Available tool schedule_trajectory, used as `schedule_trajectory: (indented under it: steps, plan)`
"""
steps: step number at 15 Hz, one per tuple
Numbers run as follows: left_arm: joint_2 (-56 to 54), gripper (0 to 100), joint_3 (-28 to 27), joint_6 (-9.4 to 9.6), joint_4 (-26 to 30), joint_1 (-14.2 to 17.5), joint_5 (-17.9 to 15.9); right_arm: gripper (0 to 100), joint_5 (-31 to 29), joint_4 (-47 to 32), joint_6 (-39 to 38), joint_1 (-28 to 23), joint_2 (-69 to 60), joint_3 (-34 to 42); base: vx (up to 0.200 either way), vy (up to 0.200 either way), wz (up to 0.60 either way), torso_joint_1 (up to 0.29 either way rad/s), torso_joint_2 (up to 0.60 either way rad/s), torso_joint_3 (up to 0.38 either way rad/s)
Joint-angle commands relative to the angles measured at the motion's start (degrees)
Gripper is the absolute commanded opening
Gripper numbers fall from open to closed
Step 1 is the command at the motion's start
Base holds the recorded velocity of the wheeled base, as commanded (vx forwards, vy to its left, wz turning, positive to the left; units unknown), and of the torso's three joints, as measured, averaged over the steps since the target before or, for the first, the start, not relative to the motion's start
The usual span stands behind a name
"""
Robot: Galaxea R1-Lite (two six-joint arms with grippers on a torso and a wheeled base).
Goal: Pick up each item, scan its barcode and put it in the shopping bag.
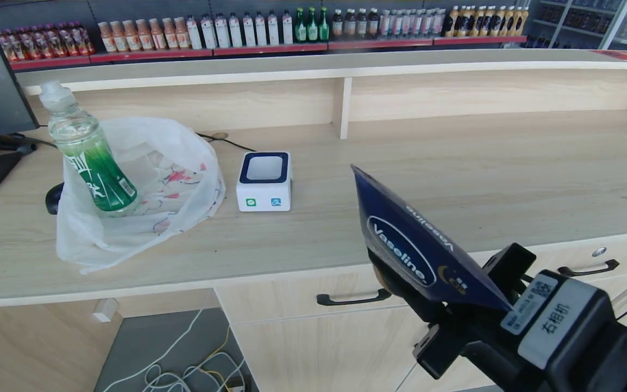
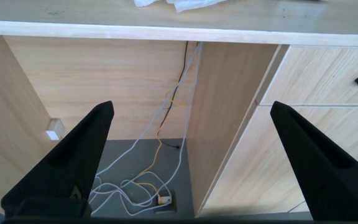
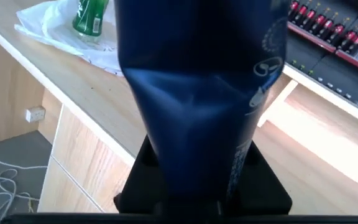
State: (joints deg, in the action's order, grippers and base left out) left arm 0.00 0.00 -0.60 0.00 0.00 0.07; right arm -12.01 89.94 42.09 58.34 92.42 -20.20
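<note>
I'm looking at a pale wood shop counter (image 1: 455,179) with shelves of bottled drinks (image 1: 270,27) along the back wall. My right claw (image 1: 437,305) is clamped on the lower end of a dark blue packet (image 1: 417,245), held over the counter's front edge. The packet's long axis slants up and toward the robot's left. The scanner (image 1: 263,181), a white box with a dark-framed window on top, sits on the counter to the left of the packet and farther in. I see nothing between them, and I judge the right arm much the nearer.

Just past the scanner lies the white shopping bag (image 1: 183,163), with a green bottle (image 1: 87,152) already standing in it. My left claw (image 2: 191,111) hangs spread apart and empty in front of the counter, facing loose cables (image 2: 160,155).
</note>
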Motion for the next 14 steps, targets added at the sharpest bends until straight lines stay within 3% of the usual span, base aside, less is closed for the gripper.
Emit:
schedule_trajectory:
  steps: [1, 5, 6, 8, 14]
  plan:
    - [0.00, 100, 0.00, -0.02, 0.00, 0.00, 0.01, 0, 5.86, 0.06, 4.05, 1.51, 1.19, -2.04, 0.000, 0.000, 0.00, 0.000, 0.00, 0.000]
    - [0.00, 100, 0.00, -0.02, 0.00, 0.00, 0.01, 0, 13.50, 0.06, 10.11, 3.00, 3.03, -3.97, 0.000, 0.000, 0.00, 0.000, 0.00, 0.000]
    - [0.00, 100, 0.00, -0.02, 0.00, 0.00, 0.01, 0, 14.64, 0.06, 14.77, 3.09, 3.12, -4.50, 0.000, 0.000, 0.00, 0.000, 0.00, 0.000]
    - [0.00, 100, 0.00, -0.02, 0.00, 0.00, 0.01, 0, 15.44, 0.06, 23.82, 3.09, 3.03, -4.94, 0.000, 0.000, 0.00, 0.000, 0.00, 0.000]
    - [0.00, 100, 0.00, -0.02, 0.00, 0.00, 0.01, 0, 17.72, 0.06, 33.49, 4.23, 4.26, -7.57, 0.000, 0.000, 0.00, 0.000, 0.00, 0.000]
